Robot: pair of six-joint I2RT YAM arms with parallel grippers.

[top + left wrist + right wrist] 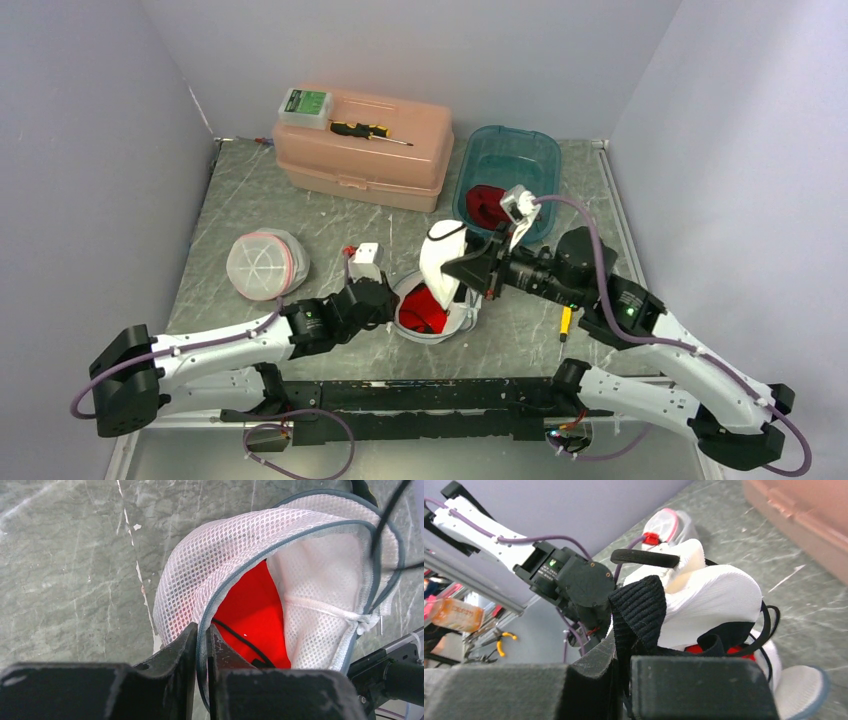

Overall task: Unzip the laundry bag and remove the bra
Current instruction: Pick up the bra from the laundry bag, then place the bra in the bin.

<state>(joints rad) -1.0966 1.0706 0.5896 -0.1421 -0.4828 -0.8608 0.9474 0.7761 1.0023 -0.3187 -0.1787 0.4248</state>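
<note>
White bra (438, 262) with black straps, held up at 12 o'clock of the open mesh bag (215, 540), right gripper (624, 647) pinching a strap, left gripper (202, 640) fingers narrow on the bag's gray rim, red cloth (250, 610) inside.

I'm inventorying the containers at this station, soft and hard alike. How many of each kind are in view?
Mesh laundry bags: 2, the open bag and the closed bag
Pink toolbox: 1
Teal bin: 1
Small green box on the toolbox: 1
Total: 5
</note>
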